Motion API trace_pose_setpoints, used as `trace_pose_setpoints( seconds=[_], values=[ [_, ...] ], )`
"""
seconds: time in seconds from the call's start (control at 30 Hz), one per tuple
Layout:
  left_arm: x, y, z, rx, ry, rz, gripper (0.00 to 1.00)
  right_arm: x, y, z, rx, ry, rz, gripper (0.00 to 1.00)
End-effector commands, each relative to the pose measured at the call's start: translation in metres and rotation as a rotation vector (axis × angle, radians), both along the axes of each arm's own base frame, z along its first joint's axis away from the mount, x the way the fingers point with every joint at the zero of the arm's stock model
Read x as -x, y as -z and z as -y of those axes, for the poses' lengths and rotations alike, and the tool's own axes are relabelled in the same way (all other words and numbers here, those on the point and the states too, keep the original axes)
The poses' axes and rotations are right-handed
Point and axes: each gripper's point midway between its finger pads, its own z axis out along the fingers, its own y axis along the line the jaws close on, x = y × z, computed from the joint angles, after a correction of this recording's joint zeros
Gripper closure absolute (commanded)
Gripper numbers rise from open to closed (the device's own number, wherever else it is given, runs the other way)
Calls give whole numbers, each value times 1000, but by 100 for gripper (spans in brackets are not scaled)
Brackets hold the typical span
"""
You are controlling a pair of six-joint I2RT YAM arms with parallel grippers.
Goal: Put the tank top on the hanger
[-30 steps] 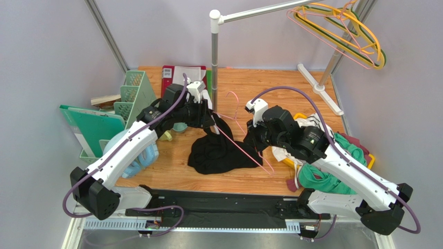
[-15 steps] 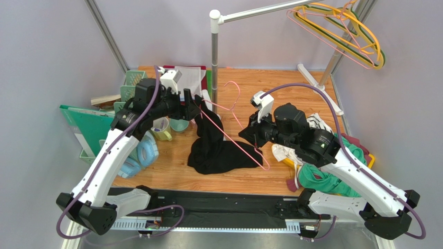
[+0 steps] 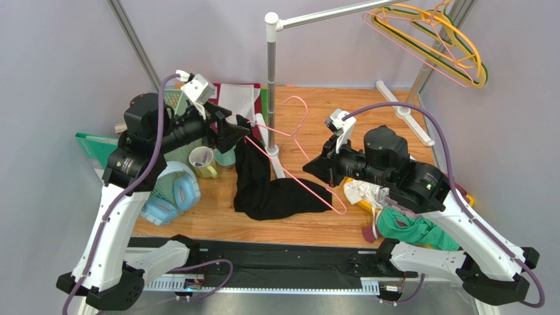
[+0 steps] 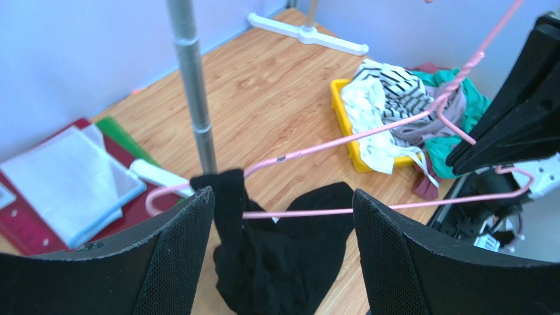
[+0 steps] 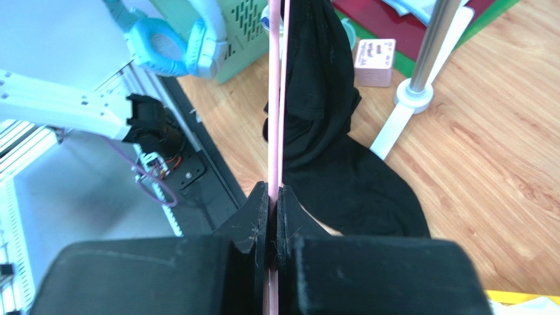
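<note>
The tank top (image 3: 261, 190) hung by one strap from the far end of the hanger (image 5: 276, 98), its body trailing down and pooling on the wooden table (image 3: 342, 111). The strapped end lay just beyond the left gripper (image 4: 282, 200), whose jaws stood wide apart and held nothing. The right gripper (image 5: 273, 197) was clamped tight on the pink wire at the hanger's opposite corner, holding it raised and slanted. The print on a small pink box (image 5: 373, 61) beside the rack pole (image 4: 194, 98) was too small to read.
</note>
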Motion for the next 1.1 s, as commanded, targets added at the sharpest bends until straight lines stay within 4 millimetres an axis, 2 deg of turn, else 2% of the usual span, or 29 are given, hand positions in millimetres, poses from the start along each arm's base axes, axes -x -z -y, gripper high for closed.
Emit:
trace_pose_setpoints(
  seconds=[0.0,0.23,0.4,0.57,0.7,0.87,0.93,1.07],
  values=[
    [7,-11,20,-34,185,81,18,16,-35,-1,-79,-71,26,100],
    [9,-3,35,-48,319,61,18,26,-37,-6,-60,-139,-4,100],
    [22,7,43,-30,414,-15,18,29,-35,-11,-49,-177,-24,100],
    [34,22,44,-27,456,-87,21,28,-38,-12,-65,-180,-13,100],
    [44,30,46,-12,504,-133,27,27,-38,-18,-90,-208,-21,100],
    [45,39,44,-26,501,-142,27,30,-39,-27,-113,-255,-35,100],
    [47,43,45,-25,509,-159,32,31,-41,-28,-117,-267,-36,100],
    [48,49,46,-19,515,-187,51,30,-41,-29,-120,-272,-40,100]
  ],
)
